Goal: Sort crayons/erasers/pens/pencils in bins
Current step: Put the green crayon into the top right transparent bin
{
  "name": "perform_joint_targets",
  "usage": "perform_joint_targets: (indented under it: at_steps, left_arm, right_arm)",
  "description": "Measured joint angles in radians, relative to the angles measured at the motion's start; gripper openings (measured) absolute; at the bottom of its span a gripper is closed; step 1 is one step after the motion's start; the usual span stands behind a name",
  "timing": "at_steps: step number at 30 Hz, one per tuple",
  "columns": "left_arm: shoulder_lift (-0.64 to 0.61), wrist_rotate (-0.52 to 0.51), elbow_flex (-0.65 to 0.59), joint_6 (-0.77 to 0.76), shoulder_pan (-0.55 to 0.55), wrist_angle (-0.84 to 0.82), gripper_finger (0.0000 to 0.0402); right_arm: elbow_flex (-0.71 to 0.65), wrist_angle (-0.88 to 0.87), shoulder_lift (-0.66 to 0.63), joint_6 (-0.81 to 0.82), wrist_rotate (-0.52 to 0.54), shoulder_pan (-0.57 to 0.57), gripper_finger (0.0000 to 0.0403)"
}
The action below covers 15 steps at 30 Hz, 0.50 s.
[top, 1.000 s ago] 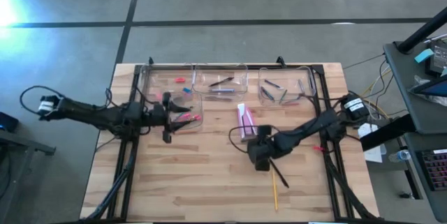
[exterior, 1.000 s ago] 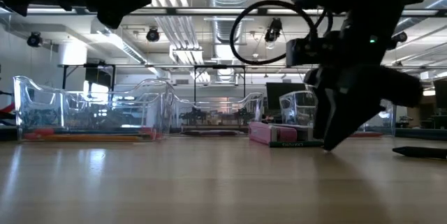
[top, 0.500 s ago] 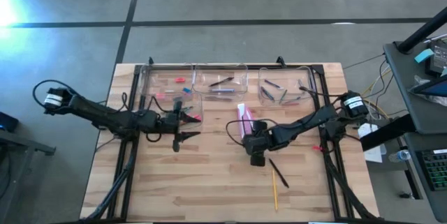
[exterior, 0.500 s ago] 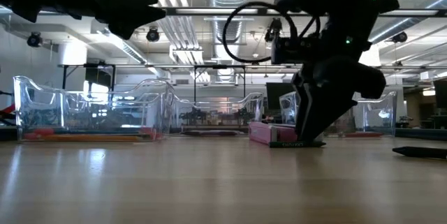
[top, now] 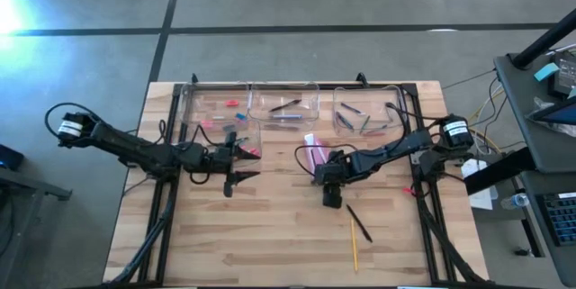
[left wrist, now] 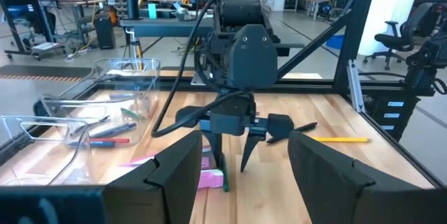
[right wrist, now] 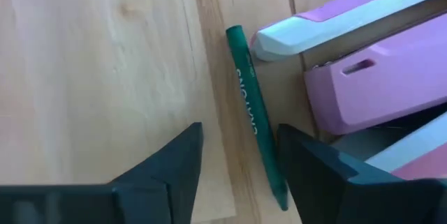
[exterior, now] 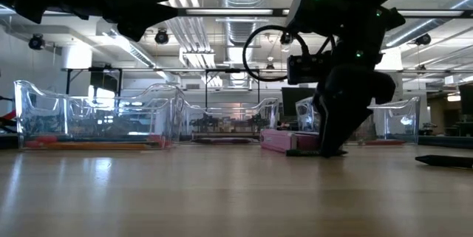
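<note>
Green crayon [right wrist: 255,137] flat on wood, beside pink stapler [right wrist: 391,77], clear bins [top: 283,104] behind

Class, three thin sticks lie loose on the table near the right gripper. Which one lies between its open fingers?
The green crayon, beside the pink stapler, lies under the right gripper. The yellow pencil and black pen lie farther away.

Your table [top: 270,235] is pale wooden planks. Four clear bins [top: 284,104] stand along its far side. Near the middle lies a pink-and-white stapler [top: 315,151] with a green crayon [right wrist: 255,144] just beside it. Nearer you, a yellow pencil [top: 354,256] and a black pen [top: 360,224] lie together.
</note>
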Motion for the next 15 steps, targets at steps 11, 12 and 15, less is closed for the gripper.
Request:
perform_joint_targets:
  at_steps: [11,12,15]
  left_arm:
    - [0.000,0.000,0.000,0.000,-0.001,-0.001,0.0199]
    - [0.000,0.000,0.000,0.000,-0.001,-0.001,0.0199]
    - [0.000,0.000,0.000,0.000,-0.001,0.000,0.0199]
  right_arm:
    - [-0.002,-0.011,0.000,0.077,-0.067,0.080,0.0069]
    - [-0.002,-0.012,0.001,0.085,-0.065,0.084,0.0062]
    - [-0.002,-0.011,0.009,0.105,-0.064,0.089,0.0047]
